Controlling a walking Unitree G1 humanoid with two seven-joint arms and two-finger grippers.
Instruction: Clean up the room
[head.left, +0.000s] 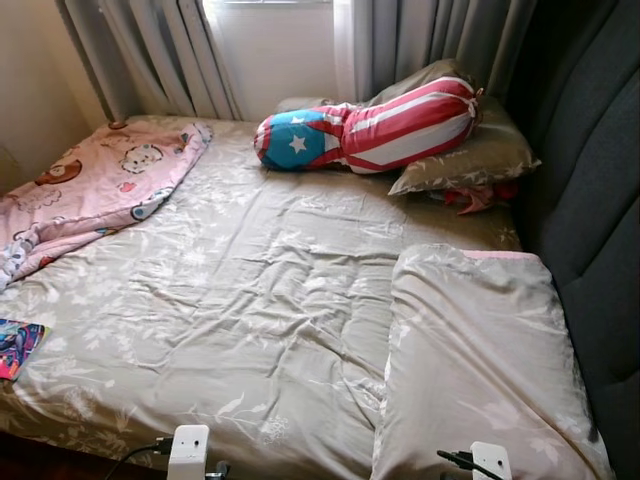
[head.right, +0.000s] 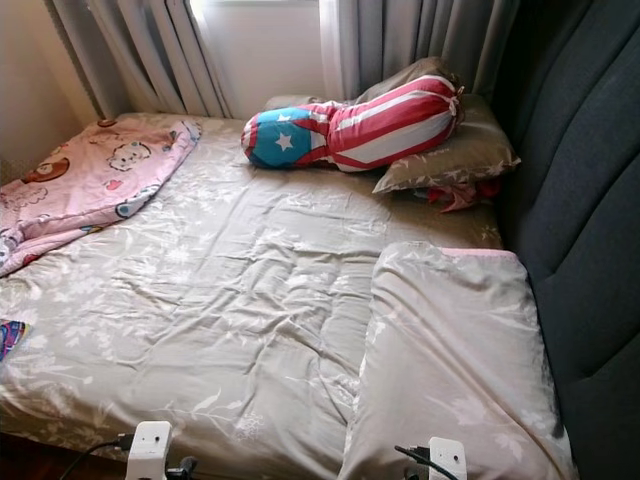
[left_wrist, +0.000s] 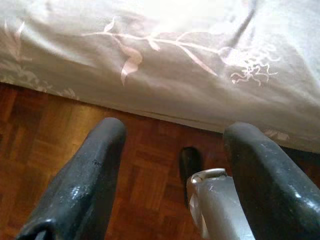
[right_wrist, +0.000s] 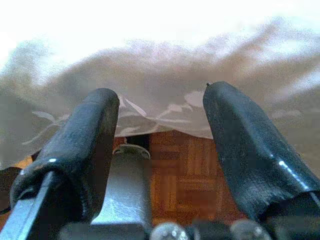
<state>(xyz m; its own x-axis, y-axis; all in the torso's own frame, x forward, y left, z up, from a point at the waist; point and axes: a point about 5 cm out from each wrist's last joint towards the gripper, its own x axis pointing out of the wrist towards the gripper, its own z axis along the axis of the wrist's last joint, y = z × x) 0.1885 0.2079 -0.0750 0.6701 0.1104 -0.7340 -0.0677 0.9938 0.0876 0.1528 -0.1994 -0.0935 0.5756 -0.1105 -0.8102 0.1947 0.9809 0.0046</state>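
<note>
**Bed seen from its long side, both arms low**

Head views: bed sheet (head.left: 250, 290), grey floral and creased. Pink blanket (head.left: 95, 190) bunched at 10 o'clock; star-and-stripe bolster (head.left: 375, 130) at 1 o'clock resting on a pillow (head.left: 480, 155); a second pillow (head.left: 480, 370) at 5 o'clock beside the headboard (head.left: 590, 200).

Wrist views add the parquet floor (left_wrist: 55, 135) under the sheet's hanging edge. Left gripper (left_wrist: 172, 165) and right gripper (right_wrist: 160, 145): fingers spread, holding nothing.

Blanket (head.left: 95, 190) on the bed's (head.left: 250, 300) left, bolster (head.left: 370, 128) behind, pillow (head.left: 480, 360) at right.
</note>
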